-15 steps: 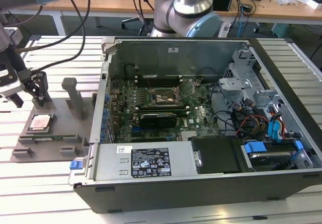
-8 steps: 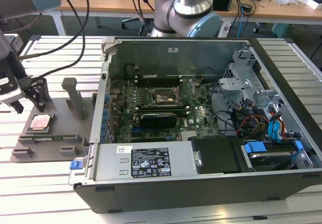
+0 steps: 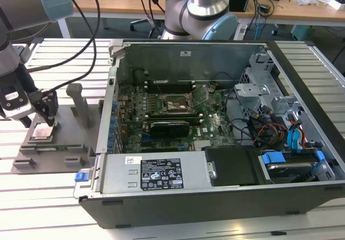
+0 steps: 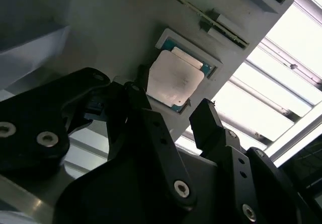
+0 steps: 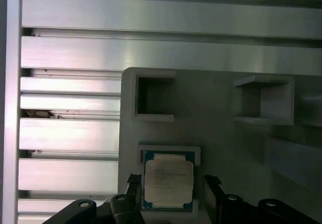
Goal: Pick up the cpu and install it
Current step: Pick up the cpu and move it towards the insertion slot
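1. The fingers are hanging low over a grey holder at the exterior view's left. The holder is sitting on the slatted metal bench, just beside the open computer case.
2. In both wrist views the fingers are standing spread apart, one on each side of the cpu, and they are gripping nothing. Whether their tips are touching the holder cannot be told.
3. The cpu is lying flat in a shallow square pocket of the holder with its silvery plate facing up. A thin teal edge is showing around it. In the exterior view the cpu is sitting directly under the fingers.
4. In the first wrist view, two more square pockets are opening in the holder beyond the cpu. In the exterior view, a long narrow green stick is lying in a slot along the holder's near edge.
5. The case is lying on its side with the panel off, and it is holding a green motherboard. A black socket frame is sitting mid-board, well apart from the cpu.
6. A grey labelled power supply box is sitting along the case's near side. A drive cage with blue tabs is sitting at the near right, with coloured cables running between it and the board.
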